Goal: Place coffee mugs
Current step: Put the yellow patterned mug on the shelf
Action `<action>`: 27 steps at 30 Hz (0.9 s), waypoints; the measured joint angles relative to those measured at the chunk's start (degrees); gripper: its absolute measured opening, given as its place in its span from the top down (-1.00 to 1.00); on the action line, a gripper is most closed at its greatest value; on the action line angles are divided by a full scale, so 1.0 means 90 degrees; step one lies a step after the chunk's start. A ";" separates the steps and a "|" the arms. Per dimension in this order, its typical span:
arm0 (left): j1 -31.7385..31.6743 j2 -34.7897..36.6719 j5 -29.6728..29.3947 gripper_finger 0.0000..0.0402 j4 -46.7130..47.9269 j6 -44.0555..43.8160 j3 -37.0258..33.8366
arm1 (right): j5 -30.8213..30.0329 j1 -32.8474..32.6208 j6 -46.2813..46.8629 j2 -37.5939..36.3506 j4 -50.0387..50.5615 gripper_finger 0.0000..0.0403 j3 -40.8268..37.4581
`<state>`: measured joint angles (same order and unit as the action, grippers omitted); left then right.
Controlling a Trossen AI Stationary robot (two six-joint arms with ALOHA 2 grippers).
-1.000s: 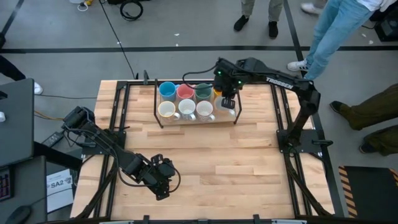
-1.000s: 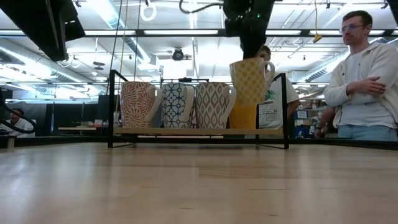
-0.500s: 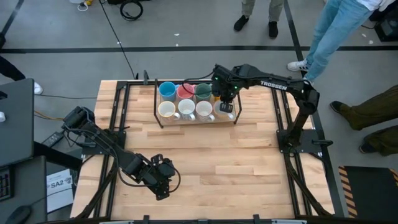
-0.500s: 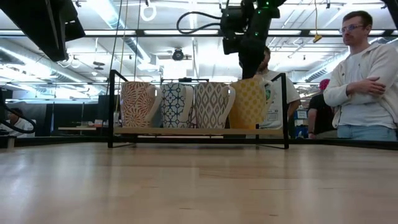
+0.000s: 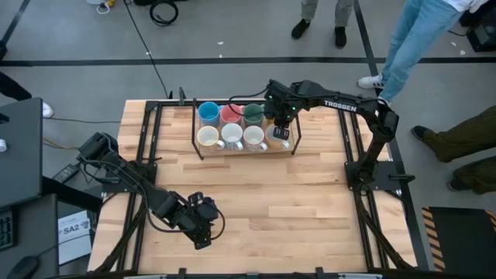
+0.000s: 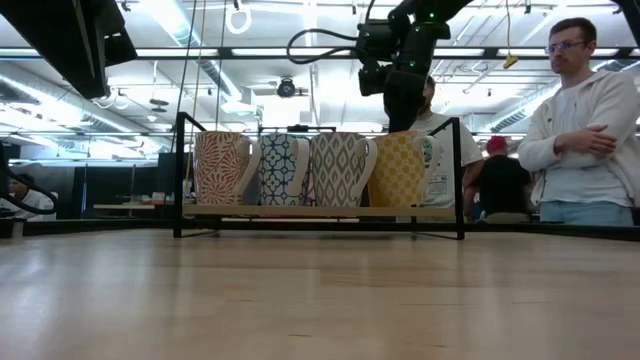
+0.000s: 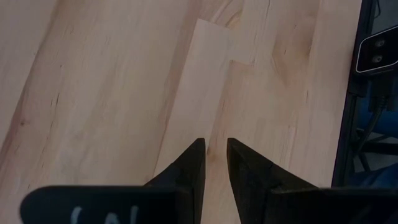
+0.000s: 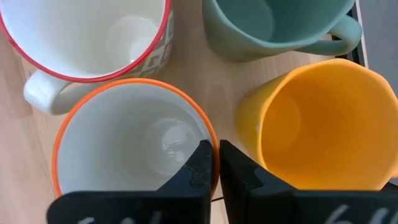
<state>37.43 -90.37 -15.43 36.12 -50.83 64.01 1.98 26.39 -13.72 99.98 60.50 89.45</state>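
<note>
A black-framed rack (image 5: 195,143) at the table's far middle holds two rows of coffee mugs. The back row is blue (image 5: 208,111), pink (image 5: 230,115) and dark green (image 5: 253,113), with a yellow-orange mug (image 8: 323,124) at its right end. The front row has three pale mugs (image 5: 232,137). At its right end stands an orange-rimmed, yellow-patterned mug (image 6: 400,170), on the rack's board (image 6: 320,212). My right gripper (image 5: 280,133) is shut on it from above. My left gripper (image 5: 203,234) hovers over bare wood near the front left, its fingers a narrow gap apart with nothing between them. My right gripper pinches the orange-rimmed mug's rim (image 8: 214,146), on the side facing the yellow-orange mug. One finger (image 8: 200,167) is inside the mug and the other is outside, between the two mugs. The fingers point steeply down. The mug stands upright with its bottom on the rack's board.
The rack's black end posts (image 6: 459,175) rise beside the held mug. The green mug (image 8: 273,25) and a red-rimmed mug (image 8: 87,37) crowd it. Bare wood (image 5: 294,201) lies in front of the rack. People (image 6: 585,120) stand beyond the table's far right.
My right gripper has come down and a little toward the table's left, still shut on the yellow-patterned mug. The mug hung above the rack's board. It now stands upright at the right end of the front row, level with the others.
</note>
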 joint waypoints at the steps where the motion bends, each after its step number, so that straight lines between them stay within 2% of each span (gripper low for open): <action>1: 0.0000 0.0000 0.0001 0.64 0.0000 0.0001 0.0000 | 0.0000 0.0011 0.0000 0.0000 -0.0001 0.88 0.0000; 10: 0.0000 0.0000 0.0001 0.64 0.0000 0.0001 0.0000 | -0.0116 0.0085 0.0033 0.0017 -0.0025 0.72 -0.0012; 21: -0.0001 0.0000 0.0001 0.64 0.0000 0.0002 0.0000 | -0.0231 0.0077 0.0005 0.0017 -0.0048 0.67 -0.0012; 27: -0.0002 0.0000 0.0001 0.64 0.0000 0.0002 0.0000 | -0.0229 0.0077 0.0004 0.0017 -0.0048 0.50 -0.0012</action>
<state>37.41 -90.37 -15.42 36.12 -50.81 64.01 -0.09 27.09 -13.68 100.14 60.07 89.34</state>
